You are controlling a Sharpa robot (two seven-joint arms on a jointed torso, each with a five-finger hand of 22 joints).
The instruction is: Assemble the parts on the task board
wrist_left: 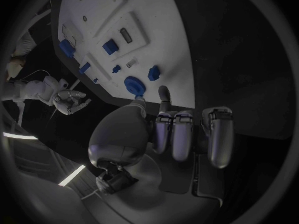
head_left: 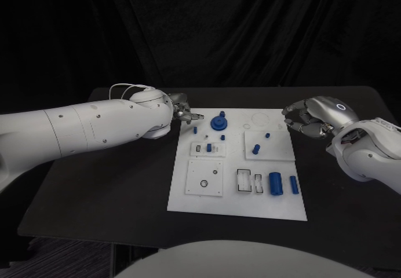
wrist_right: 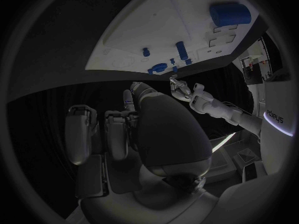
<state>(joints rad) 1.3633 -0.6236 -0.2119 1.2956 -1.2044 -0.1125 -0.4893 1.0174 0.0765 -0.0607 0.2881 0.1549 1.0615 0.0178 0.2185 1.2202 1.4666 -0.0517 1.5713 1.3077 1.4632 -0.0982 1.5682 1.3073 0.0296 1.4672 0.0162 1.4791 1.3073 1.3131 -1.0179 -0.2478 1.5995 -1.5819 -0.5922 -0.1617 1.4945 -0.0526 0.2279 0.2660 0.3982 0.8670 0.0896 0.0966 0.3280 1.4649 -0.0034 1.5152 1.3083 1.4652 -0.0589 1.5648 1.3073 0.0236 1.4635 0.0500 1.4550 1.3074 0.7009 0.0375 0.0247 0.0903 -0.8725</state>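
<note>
task board (head_left: 237, 197) bears blue parts (head_left: 274, 185), no legible writing.

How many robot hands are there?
2. The left robot hand is by the far left corner of the task board; the right robot hand is by its far right corner. Neither holds anything.

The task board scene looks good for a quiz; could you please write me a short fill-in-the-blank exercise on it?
1. The task board is a ____ plate on the black table.
2. The small parts, such as the gear-like piece, are coloured ____.
3. The left hand hovers at the board's far ____ corner in the head view.

Missing words: white; blue; left
</note>
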